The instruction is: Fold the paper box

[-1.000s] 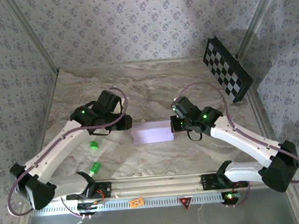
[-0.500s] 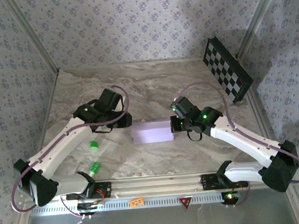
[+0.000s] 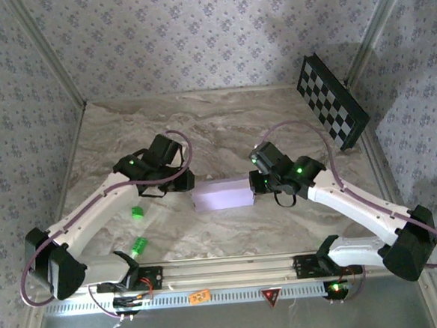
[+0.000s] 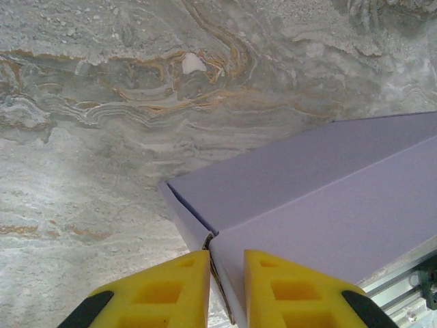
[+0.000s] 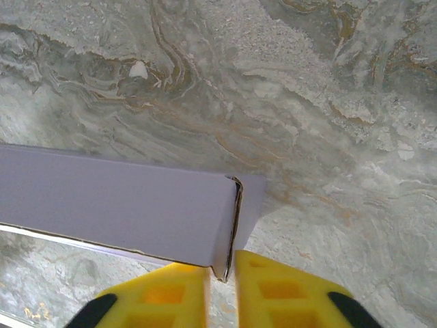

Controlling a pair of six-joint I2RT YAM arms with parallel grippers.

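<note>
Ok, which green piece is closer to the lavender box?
The far green piece, higher in the overhead view, about level with the box; the near green piece lies lower.

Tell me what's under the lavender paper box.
The paper box rests on the marbled table, and marble shows along its edges. The patch of table directly beneath is covered by the box, so anything lying there cannot be seen.
</note>
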